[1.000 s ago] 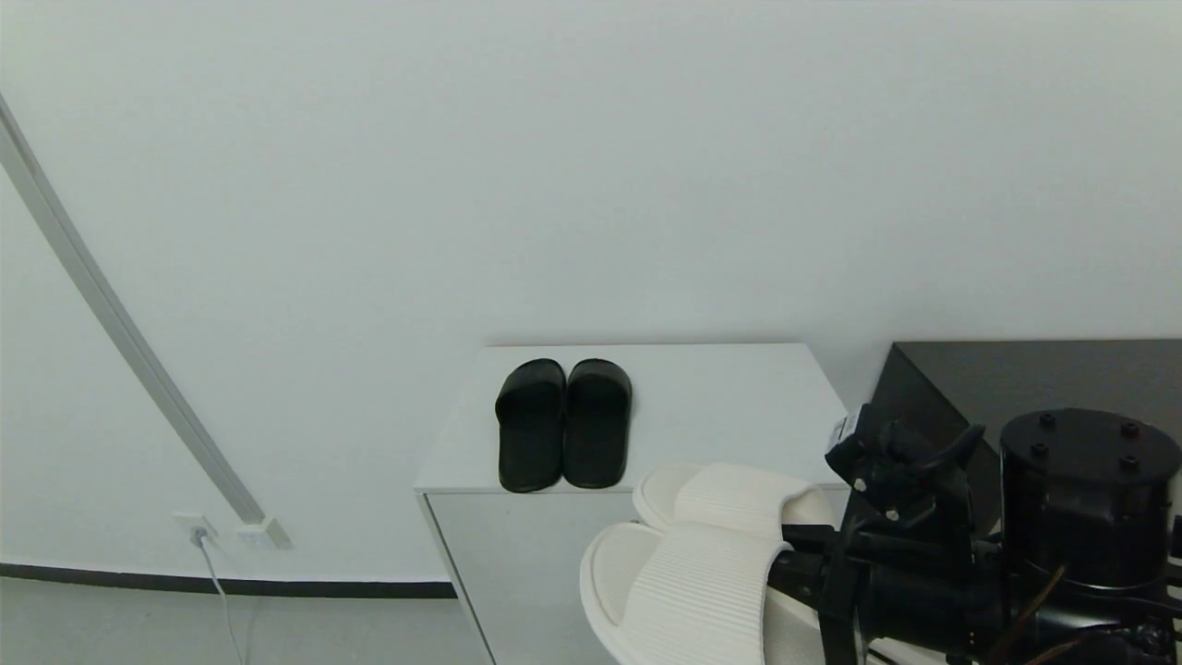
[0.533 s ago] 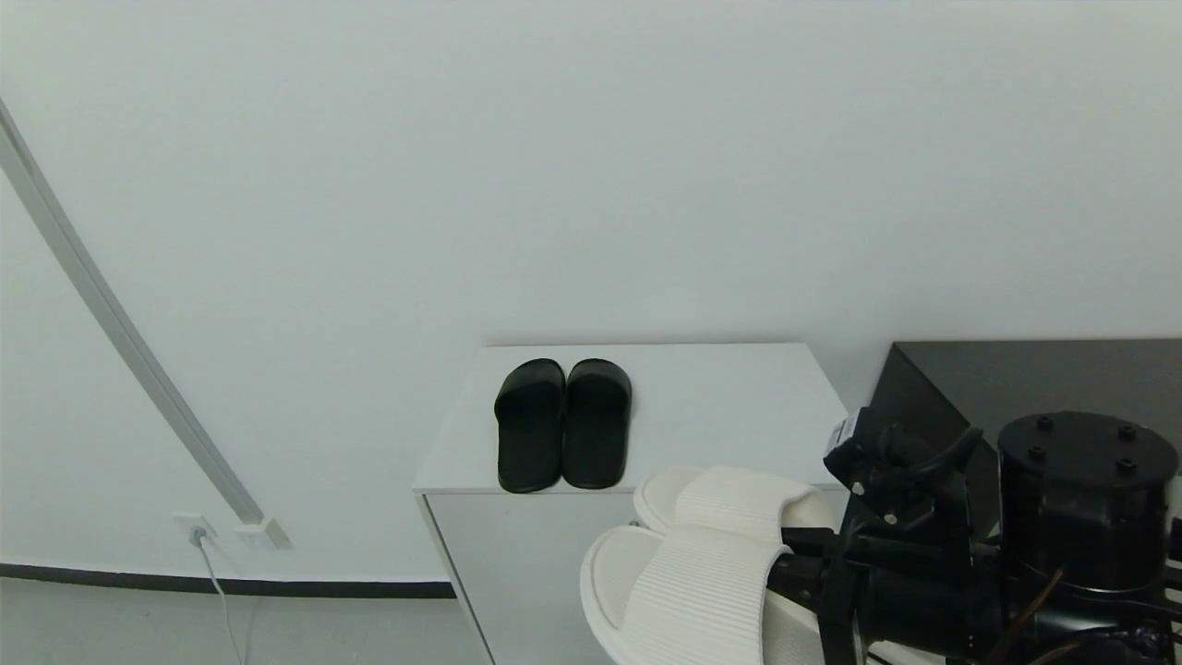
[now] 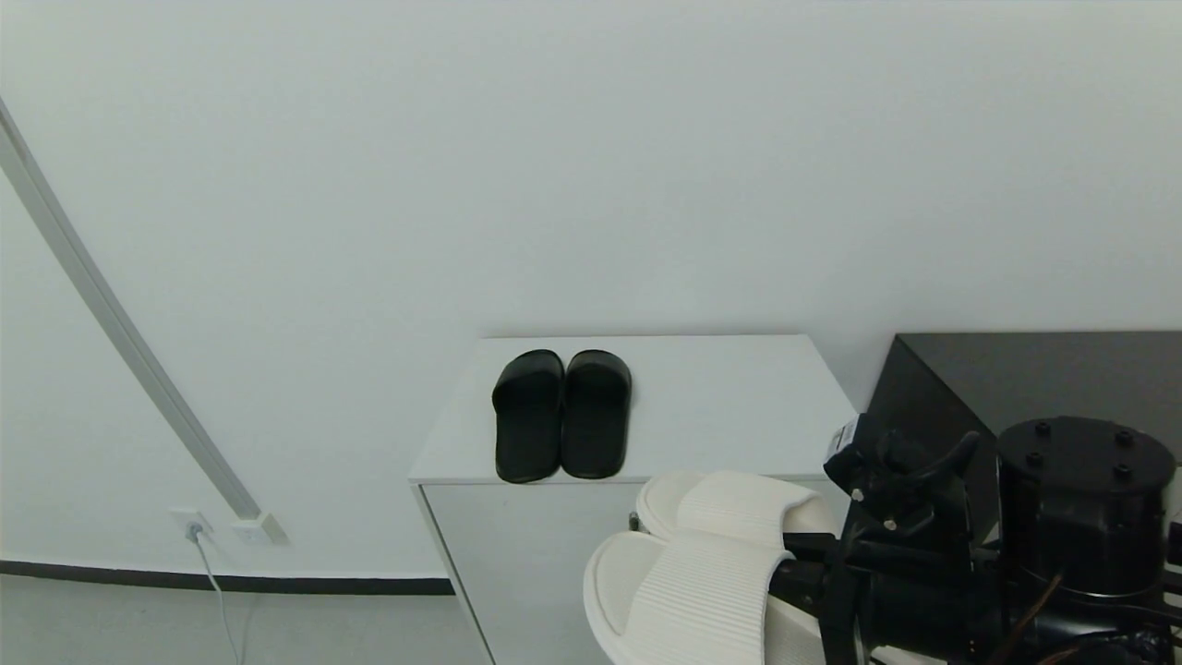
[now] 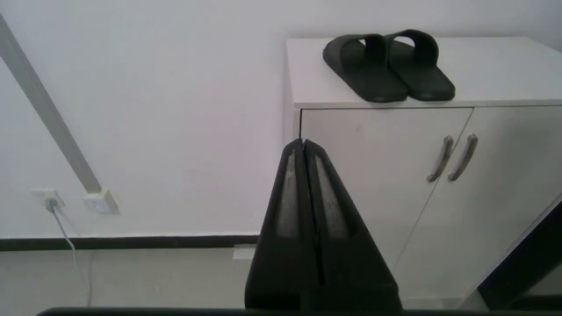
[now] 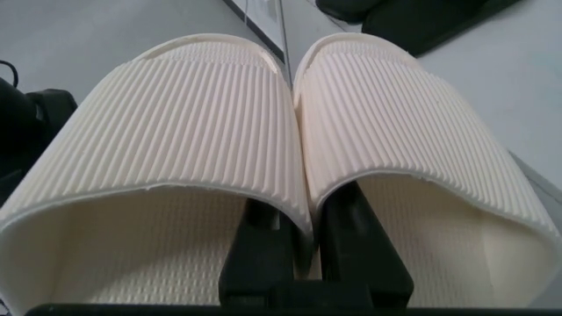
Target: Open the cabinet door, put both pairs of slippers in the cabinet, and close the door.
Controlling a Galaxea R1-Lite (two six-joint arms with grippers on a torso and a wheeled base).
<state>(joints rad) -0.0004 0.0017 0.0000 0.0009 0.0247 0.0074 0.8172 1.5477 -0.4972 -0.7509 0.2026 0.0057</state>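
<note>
Ideally right gripper (image 5: 303,254), clamped on the white slippers (image 3: 702,563), holds them level while left gripper (image 4: 305,202), fingers together, spreads to hook the cabinet door handle (image 4: 441,160).

Grey wall trunking (image 3: 120,323), socket (image 3: 189,523) with cable (image 3: 218,591), black counter (image 3: 1043,369)

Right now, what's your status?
Right gripper shut on white slippers. Left gripper shut, empty. Cabinet doors closed; black slippers on top.
</note>
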